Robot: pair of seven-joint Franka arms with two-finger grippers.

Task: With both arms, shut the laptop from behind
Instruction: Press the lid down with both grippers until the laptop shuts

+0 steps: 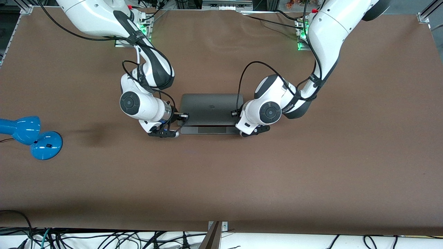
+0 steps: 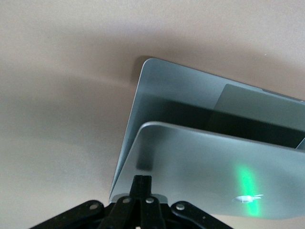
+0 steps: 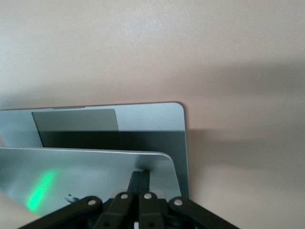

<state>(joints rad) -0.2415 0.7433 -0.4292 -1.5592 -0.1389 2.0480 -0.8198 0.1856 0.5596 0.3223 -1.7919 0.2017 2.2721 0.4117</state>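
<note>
apple logo (image 3: 72,198) on laptop (image 1: 211,107) lid

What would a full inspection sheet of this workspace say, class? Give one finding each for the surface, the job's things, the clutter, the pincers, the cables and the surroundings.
Surface: brown table, mostly bare.
Job's things: grey laptop mid-table, lid tilted well down over the base but not yet shut; trackpad strip showing on the side nearer the front camera.
Clutter: blue desk lamp toward the right arm's end.
Pincers: left pincer shut, tips against the lid's back near one corner; right pincer shut, tips against the lid's back near the other corner.
Cables: black cables looped along both arms; more below the table's near edge.
Surroundings: metal frame rails at the table's corners.
</note>
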